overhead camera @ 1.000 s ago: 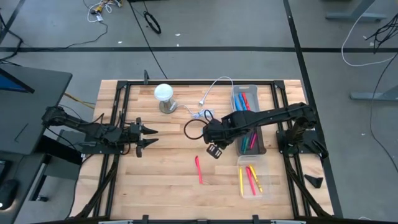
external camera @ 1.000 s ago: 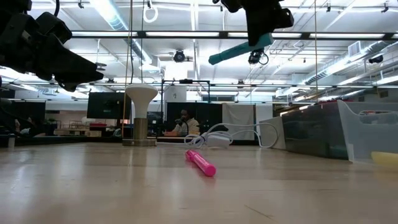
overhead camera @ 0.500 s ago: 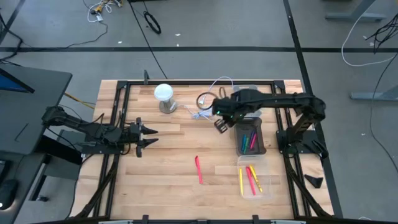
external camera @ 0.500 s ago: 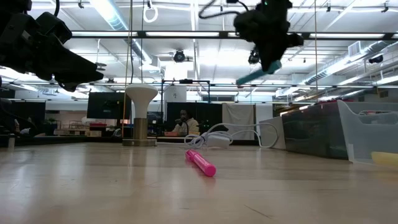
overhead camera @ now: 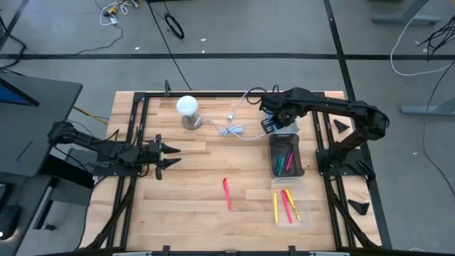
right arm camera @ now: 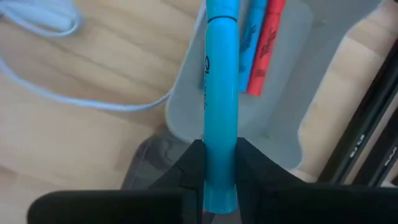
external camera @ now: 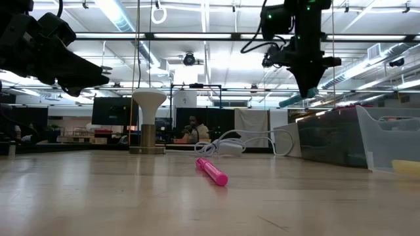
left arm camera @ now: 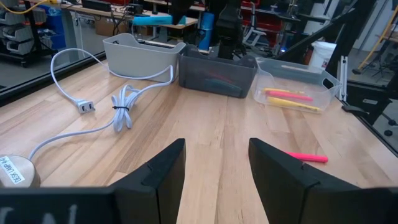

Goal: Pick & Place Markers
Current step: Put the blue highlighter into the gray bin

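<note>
A teal marker [right arm camera: 221, 112]; red marker [right arm camera: 264, 56] in a grey bin [right arm camera: 292, 93].

A wooden table [overhead camera: 192, 178] carries a pink marker [overhead camera: 227, 193], white cable [overhead camera: 234, 130], white lamp [overhead camera: 187, 108] and three bins [overhead camera: 288, 158] along its right side.

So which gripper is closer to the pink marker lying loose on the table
Neither by much, perhaps the left. The left gripper waits open, off to one side of the pink marker; the right gripper holds a blue marker over the far bins.
</note>
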